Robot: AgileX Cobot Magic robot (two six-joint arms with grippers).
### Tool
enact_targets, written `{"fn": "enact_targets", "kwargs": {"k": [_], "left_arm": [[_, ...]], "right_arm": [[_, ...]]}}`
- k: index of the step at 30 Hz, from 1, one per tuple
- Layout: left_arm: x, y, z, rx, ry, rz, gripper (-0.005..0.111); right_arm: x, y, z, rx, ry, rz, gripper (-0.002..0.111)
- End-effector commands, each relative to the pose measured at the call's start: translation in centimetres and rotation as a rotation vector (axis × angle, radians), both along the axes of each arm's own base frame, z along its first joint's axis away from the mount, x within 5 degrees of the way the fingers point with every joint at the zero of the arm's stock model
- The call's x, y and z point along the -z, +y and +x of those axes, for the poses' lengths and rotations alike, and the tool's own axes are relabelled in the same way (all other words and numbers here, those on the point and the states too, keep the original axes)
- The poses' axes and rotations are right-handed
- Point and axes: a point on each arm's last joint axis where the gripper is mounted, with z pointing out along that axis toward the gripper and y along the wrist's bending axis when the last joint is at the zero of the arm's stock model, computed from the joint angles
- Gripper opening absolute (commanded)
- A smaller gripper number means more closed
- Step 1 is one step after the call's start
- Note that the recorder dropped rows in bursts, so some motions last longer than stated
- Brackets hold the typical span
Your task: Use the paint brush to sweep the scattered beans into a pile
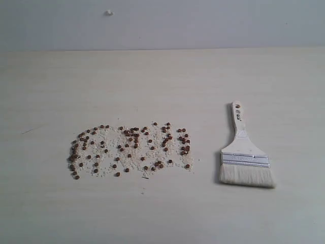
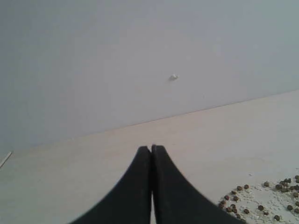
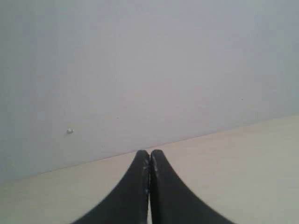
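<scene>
Waiting to start: beans [image 1: 129, 147] scattered, paint brush [image 1: 245, 155] untouched; left gripper [image 2: 152, 148] and right gripper [image 3: 150, 153] closed, empty. Next, probably: open, grasp brush.

Place: likely a lab-style test bench | Evidence: pale wood-grain tabletop [image 1: 152, 76], plain grey-white wall [image 1: 213, 23] right behind, small white stud [image 1: 109, 12] on wall

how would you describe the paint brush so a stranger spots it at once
On the pale wooden table, look to the right of the wide scatter of small reddish-brown beans. The flat paint brush lies there alone, the only large item: cream wooden handle, silver ferrule, off-white bristles.
</scene>
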Motion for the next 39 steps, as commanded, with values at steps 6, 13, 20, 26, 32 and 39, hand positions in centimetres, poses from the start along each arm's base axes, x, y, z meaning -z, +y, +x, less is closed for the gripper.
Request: {"fn": "enact_targets", "kwargs": {"k": [6,13,20,26,32,39], "left_arm": [[0.0,0.0,0.0,-0.003,-0.005,-0.003,0.000],[0.0,0.0,0.0,-0.003,-0.005,-0.003,0.000],[0.0,0.0,0.0,-0.003,-0.005,-0.003,0.000],[0.0,0.0,0.0,-0.003,-0.005,-0.003,0.000],[0.0,0.0,0.0,-0.003,-0.005,-0.003,0.000],[0.0,0.0,0.0,-0.003,-0.005,-0.003,0.000]], "right_arm": [[0.0,-0.2,0.0,0.018,-0.001,0.084,0.000],[-0.1,-0.6,0.0,0.056,0.001,0.208,0.000],[-0.1,-0.9,0.1,0.081,0.000,0.210,0.000],[-0.2,-0.9,0.0,0.082,-0.003,0.225,0.000],[-5.6,-0.4,0.7,0.034,-0.039,0.136,0.000],[-5.5,0.4,5.3,-0.025,0.206,-0.056,0.000]]}}
